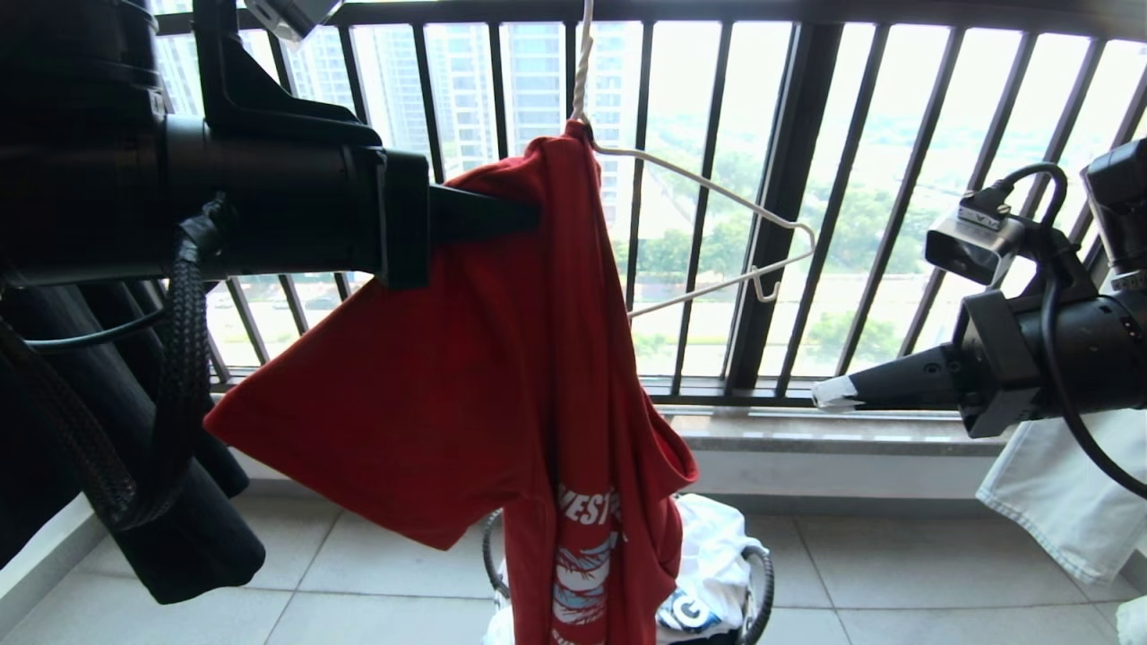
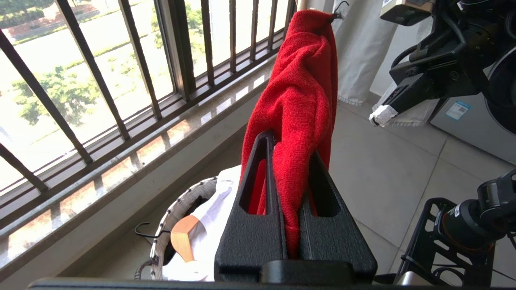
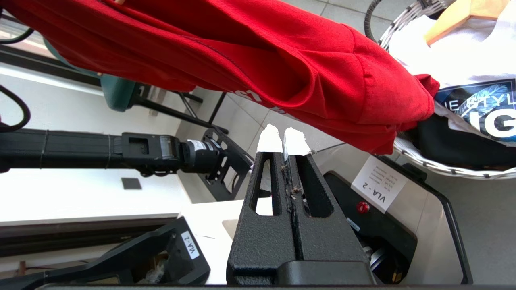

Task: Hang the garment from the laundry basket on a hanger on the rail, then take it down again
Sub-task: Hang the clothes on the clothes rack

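Red T-shirt (image 1: 502,376) hangs bunched at the neck of the white wire hanger (image 1: 717,242), draped on one side only; hanger's other arm is bare, laundry basket (image 1: 757,573) below. Left gripper (image 1: 529,217) is clamped on a fold near the collar; right gripper (image 1: 829,394) pinched closed on nothing, well apart. Judgement: keep the left pinch firm and steady the hanger while working cloth along the wire, so it neither swings nor unhooks.

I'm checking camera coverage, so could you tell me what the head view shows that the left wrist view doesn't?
Only the head view shows the white wire hanger, its right half bare, and the shirt's chest print. Only the left wrist view shows a wooden hanger. Both show the left gripper shut on the red T-shirt, the right gripper shut and empty, and the laundry basket.
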### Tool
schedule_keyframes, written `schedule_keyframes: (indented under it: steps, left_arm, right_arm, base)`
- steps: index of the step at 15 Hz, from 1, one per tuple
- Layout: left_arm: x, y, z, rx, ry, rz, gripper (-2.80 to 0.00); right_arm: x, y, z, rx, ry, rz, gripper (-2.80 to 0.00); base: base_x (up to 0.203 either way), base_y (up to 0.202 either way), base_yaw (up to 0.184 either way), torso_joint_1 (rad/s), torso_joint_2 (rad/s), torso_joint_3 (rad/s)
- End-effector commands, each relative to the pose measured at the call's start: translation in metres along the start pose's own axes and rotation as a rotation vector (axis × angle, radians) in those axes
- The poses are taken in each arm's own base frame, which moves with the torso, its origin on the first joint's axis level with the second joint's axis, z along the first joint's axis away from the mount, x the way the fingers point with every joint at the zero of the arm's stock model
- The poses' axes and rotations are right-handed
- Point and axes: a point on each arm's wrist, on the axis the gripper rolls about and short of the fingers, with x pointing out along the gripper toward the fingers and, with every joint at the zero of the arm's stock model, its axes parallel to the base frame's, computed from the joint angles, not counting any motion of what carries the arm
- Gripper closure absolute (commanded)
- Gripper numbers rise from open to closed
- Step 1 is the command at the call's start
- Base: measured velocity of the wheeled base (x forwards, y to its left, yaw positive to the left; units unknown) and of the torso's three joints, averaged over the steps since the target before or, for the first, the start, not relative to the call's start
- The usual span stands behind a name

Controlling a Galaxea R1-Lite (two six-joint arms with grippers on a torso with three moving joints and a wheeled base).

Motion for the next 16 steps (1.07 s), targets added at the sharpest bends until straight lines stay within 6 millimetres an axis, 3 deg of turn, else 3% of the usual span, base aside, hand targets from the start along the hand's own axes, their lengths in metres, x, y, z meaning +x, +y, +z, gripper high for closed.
schedule_keyframes:
  steps: [1, 2, 5, 9, 16]
  left_arm:
    - [-0.007, -0.001, -0.003, -0.006, 0.002, 0.009, 0.0]
    - [-0.006, 0.0, -0.006, -0.012, 0.012, 0.009, 0.0]
    - [-0.006, 0.0, -0.01, -0.013, 0.023, 0.008, 0.0]
    - [-0.007, -0.001, -0.009, -0.013, 0.02, 0.008, 0.0]
    - [-0.01, -0.002, -0.008, -0.008, 0.012, 0.007, 0.0]
  right_arm:
    - [0.028, -0.031, -0.002, 0.083, 0.086, -0.024, 0.0]
    - [0.034, -0.037, -0.006, 0.062, 0.093, -0.021, -2.8]
    - [0.054, -0.051, -0.015, 0.042, 0.101, 0.004, -2.8]
    - [0.072, -0.062, -0.012, 0.081, 0.077, 0.024, -2.8]
    - [0.095, -0.04, -0.022, 0.013, 0.105, -0.02, -2.8]
  base:
    - [0.0, 0.0, 0.0, 0.0, 0.0, 0.0]
    - [0.0, 0.0, 0.0, 0.0, 0.0, 0.0]
    - [0.0, 0.0, 0.0, 0.0, 0.0, 0.0]
    - [0.0, 0.0, 0.0, 0.0, 0.0, 0.0]
    - [0.0, 0.0, 0.0, 0.0, 0.0, 0.0]
